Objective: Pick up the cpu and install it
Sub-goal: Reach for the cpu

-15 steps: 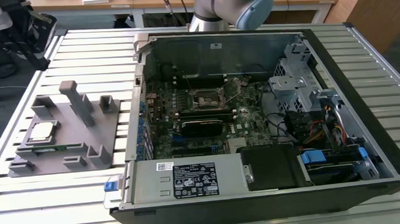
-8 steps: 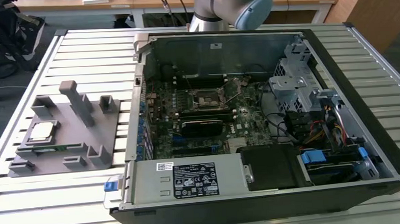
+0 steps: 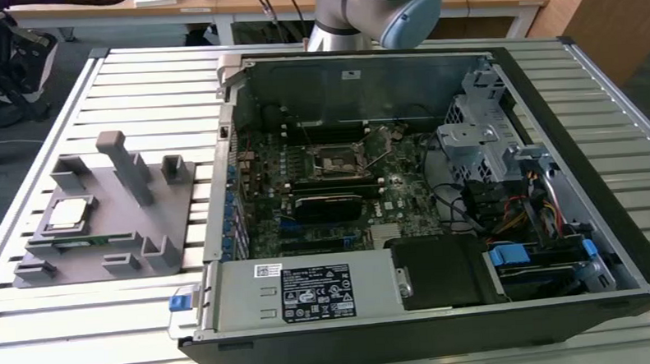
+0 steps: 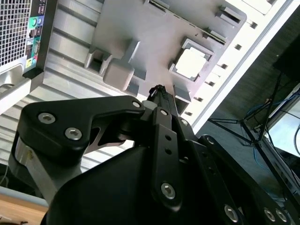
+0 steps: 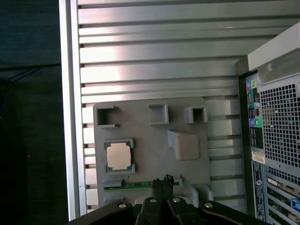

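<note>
The cpu (image 3: 66, 212) is a small silvery square chip lying flat in its seat on a grey fixture (image 3: 112, 209) on the exterior view's left, beside the computer case. Both wrist views look down on the cpu (image 5: 117, 155) (image 4: 192, 63) from well above. My gripper (image 5: 164, 181) (image 4: 157, 89) hangs high over the fixture's edge, off to one side of the chip. Its fingertips are together with nothing between them. The dark square socket (image 3: 336, 158) sits in the middle of the motherboard, its frame raised.
The open computer case (image 3: 419, 314) lies on a slatted metal table (image 3: 134, 83), with drive cages and cables at the exterior view's right. The fixture has upright posts (image 3: 121, 162) and holds a green memory stick (image 5: 126, 186). The arm (image 3: 373, 11) rises behind the case.
</note>
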{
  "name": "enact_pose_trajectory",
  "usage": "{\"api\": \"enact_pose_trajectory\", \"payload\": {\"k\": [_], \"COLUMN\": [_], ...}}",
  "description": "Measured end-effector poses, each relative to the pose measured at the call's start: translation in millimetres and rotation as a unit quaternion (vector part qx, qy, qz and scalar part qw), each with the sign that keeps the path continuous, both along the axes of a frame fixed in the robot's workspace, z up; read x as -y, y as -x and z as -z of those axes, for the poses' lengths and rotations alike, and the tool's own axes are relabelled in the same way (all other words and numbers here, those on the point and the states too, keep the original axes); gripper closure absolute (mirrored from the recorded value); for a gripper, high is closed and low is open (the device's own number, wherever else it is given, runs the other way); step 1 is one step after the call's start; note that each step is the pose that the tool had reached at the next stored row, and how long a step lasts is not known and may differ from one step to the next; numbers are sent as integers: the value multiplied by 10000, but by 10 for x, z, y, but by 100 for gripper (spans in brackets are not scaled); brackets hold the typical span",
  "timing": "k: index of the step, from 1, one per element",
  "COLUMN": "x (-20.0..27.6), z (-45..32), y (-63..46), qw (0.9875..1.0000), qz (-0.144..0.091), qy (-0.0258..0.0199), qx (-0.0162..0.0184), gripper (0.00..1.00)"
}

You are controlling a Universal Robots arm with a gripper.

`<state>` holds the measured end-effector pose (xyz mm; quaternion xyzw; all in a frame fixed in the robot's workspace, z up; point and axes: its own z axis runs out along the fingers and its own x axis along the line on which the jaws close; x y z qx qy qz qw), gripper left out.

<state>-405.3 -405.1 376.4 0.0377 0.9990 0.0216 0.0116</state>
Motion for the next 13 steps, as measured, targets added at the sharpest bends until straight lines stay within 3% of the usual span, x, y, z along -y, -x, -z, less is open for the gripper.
{"api": "enact_pose_trajectory", "payload": {"k": [13], "x": [10], "z": [124], "y": [235], "qw": [10000], "qz": [0], "qy": [0], "qx": [-4], "gripper": [89]}}
